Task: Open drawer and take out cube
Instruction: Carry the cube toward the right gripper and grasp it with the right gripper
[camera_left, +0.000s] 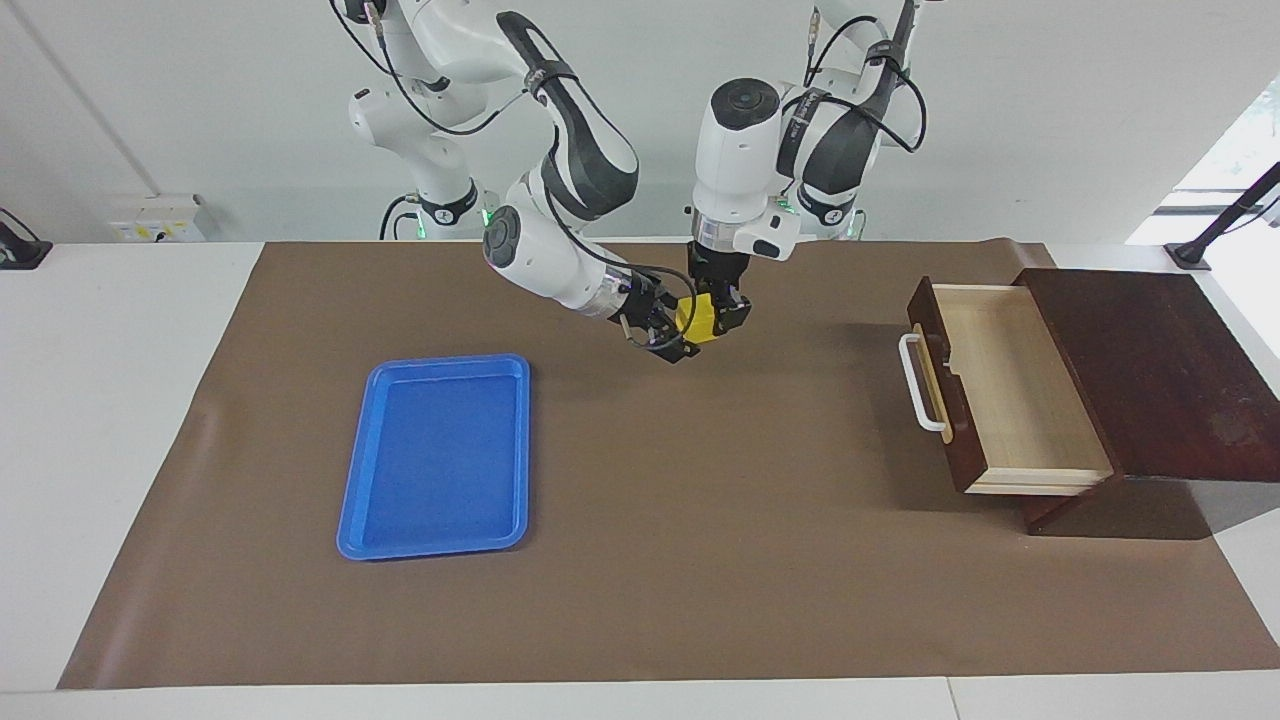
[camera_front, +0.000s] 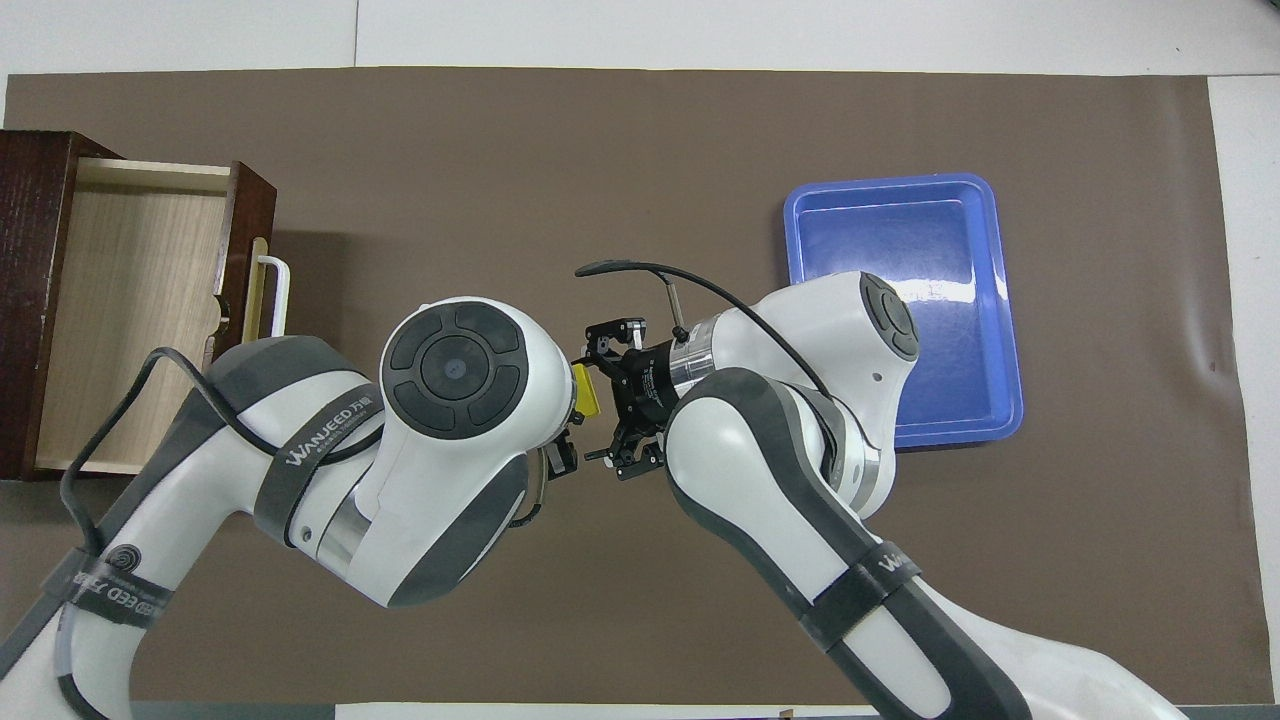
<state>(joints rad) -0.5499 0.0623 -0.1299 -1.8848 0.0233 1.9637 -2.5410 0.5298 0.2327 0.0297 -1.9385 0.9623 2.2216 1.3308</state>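
Observation:
The yellow cube (camera_left: 697, 318) hangs in the air over the brown mat, between the two grippers near the middle of the table. My left gripper (camera_left: 714, 320) points straight down and is shut on the cube. My right gripper (camera_left: 672, 336) comes in sideways, open, with its fingers spread on either side of the cube. In the overhead view the cube (camera_front: 586, 390) shows as a yellow sliver beside the open right gripper (camera_front: 603, 400), and the left gripper is hidden under its own wrist. The drawer (camera_left: 1010, 390) stands pulled out at the left arm's end, its pale inside bare.
A blue tray (camera_left: 440, 455) lies empty on the mat toward the right arm's end, also seen in the overhead view (camera_front: 900, 300). The sloped dark wooden box (camera_left: 1150, 370) holds the drawer, whose white handle (camera_left: 920, 385) faces the table's middle.

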